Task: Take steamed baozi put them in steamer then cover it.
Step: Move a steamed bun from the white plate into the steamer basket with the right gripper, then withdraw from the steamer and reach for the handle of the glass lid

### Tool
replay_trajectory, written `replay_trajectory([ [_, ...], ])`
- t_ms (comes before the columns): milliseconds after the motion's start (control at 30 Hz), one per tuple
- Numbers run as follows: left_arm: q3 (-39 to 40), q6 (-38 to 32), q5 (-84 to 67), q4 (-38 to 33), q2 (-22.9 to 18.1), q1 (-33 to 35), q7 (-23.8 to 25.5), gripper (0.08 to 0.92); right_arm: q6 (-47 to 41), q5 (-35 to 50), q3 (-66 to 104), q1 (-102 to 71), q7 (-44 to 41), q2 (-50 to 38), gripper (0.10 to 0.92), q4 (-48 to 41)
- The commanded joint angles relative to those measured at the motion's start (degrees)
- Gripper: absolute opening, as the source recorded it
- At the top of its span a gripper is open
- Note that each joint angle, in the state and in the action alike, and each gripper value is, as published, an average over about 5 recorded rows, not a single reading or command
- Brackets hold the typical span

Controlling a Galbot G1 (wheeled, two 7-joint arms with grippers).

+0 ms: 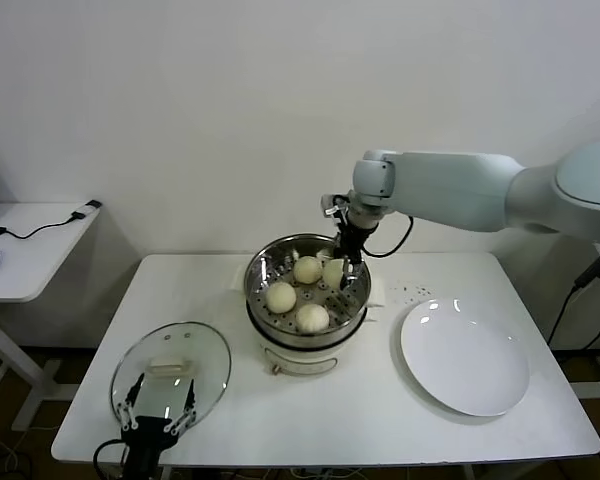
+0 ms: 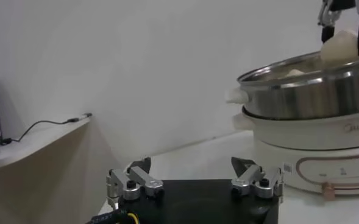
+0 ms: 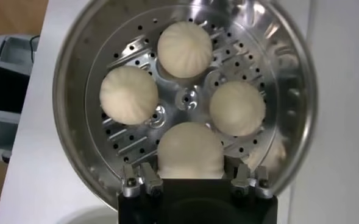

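My right gripper hangs over the far right part of the steamer, and the fourth steamed baozi sits between my fingers, pinched on both sides. In the right wrist view that bun fills the gap between my two fingertips, with the perforated steel floor of the basket directly beneath it. I cannot tell whether the bun already touches the floor or hangs just above it. From the left wrist view it shows above the steamer's rim, clamped between my dark fingers.

Three other baozi already lie in the basket: one at the far side, one to the left, and one at the near side. They lie apart from one another around the centre of the basket floor.

My left gripper is held up at the near left corner of the white table, its fingers spread wide and holding nothing. It hovers over the near edge of the glass cover, which lies flat on the table, left of the steamer, with its white handle facing up.

A flat white plate lies to the right of the steamer. A small side table stands at the far left.
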Motion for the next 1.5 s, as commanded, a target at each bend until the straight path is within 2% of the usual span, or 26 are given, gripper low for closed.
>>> replay_trajectory([
  [33,0.17,-0.04,-0.14,0.32,-0.02,-0.01,0.15,0.823,-0.41,-0.55,-1.3,-3.54,0.99,2.12,0.687,-0.66],
  [333,0.35,-0.05,0.06,0.69,-0.08,-0.21,0.16,0.823,-0.75,-1.21,-0.31,-5.08,2.18,1.69,0.707,-1.43],
  [533,0.11,-0.14,0.03,0.83,0.06,-0.14,0.09,0.823,-0.84,-0.89,0.82,-4.71,2.46,0.55,0.811,-0.74],
  [800,-0.08,-0.06,0.11,0.76,0.18,-0.21,0.05,0.823,1.02,0.36,2.25,-0.68,0.38,-3.07,0.823,1.02],
  [1033,0.38,0.16,1.08,0.7,0.06,-0.7,0.07,0.823,7.14,0.28,6.99,1.65,-0.07,-11.33,0.823,3.01],
  [1167,0.21,0.3,1.84,0.96,0.14,-1.67,0.01,0.823,11.25,0.57,14.56,-0.08,4.48,-19.09,0.823,6.35],
  [1300,-0.19,0.42,2.22,1.0,0.3,-2.14,-0.01,0.823,17.65,3.62,21.51,-5.13,12.48,-27.03,0.823,10.56],
  [1500,-0.73,1.08,2.69,0.24,0.11,-2.68,0.02,0.823,25.04,4.5,40.94,-23.16,23.57,-37.88,0.823,15.31],
])
